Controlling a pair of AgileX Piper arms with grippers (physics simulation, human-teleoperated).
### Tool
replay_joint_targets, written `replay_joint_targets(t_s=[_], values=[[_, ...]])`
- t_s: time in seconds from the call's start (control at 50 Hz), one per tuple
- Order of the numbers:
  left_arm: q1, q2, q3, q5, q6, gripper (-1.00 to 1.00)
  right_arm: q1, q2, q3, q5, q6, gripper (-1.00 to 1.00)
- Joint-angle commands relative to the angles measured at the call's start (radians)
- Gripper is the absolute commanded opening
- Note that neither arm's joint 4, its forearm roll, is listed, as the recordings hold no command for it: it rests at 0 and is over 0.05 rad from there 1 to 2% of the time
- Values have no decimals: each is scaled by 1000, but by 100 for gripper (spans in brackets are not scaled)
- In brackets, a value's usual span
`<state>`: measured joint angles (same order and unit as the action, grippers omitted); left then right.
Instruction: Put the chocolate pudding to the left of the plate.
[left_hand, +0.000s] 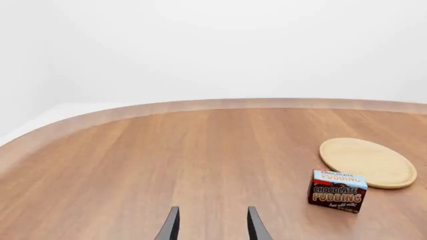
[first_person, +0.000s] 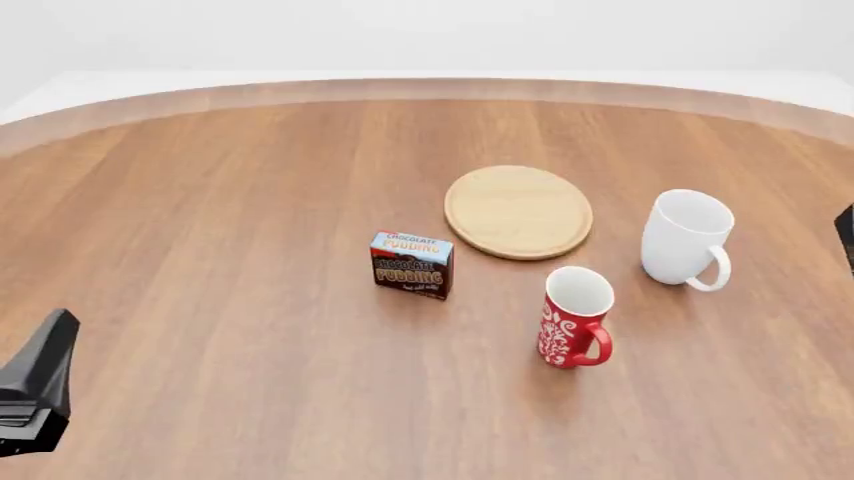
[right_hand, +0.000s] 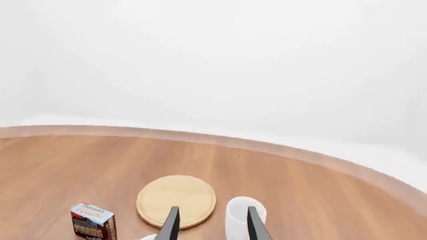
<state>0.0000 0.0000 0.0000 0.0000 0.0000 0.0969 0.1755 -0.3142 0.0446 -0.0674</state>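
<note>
Front view: chocolate pudding (first_person: 411, 264) upright on the worktop (first_person: 214, 250), near the plate (first_person: 518, 211) on its near-left side, apart from it; red mug (first_person: 574, 318) and white mug (first_person: 686, 239) stand right of the carton. Left wrist view: left hand (left_hand: 212, 223), fingers apart and empty; neither mug appears. Right wrist view: right hand (right_hand: 212, 225), fingers apart, empty; the red mug is barely visible here
</note>
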Motion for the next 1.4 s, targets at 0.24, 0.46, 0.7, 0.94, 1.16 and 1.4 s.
replay_joint_targets(t_s=[0.24,0.46,0.7,0.94,1.16,1.4], values=[[0,0,0,0,0,100,238,493,-452,18,-247,100],[0,0,0,0,0,100,363,763,-571,49,-327,100],[0,0,0,0,0,100,435,977,-706,59,-394,100],[0,0,0,0,0,100,513,1177,-775,133,-422,100],[0,0,0,0,0,100,523,1289,-853,149,-415,100],[0,0,0,0,0,100,540,1358,-836,114,-402,100]])
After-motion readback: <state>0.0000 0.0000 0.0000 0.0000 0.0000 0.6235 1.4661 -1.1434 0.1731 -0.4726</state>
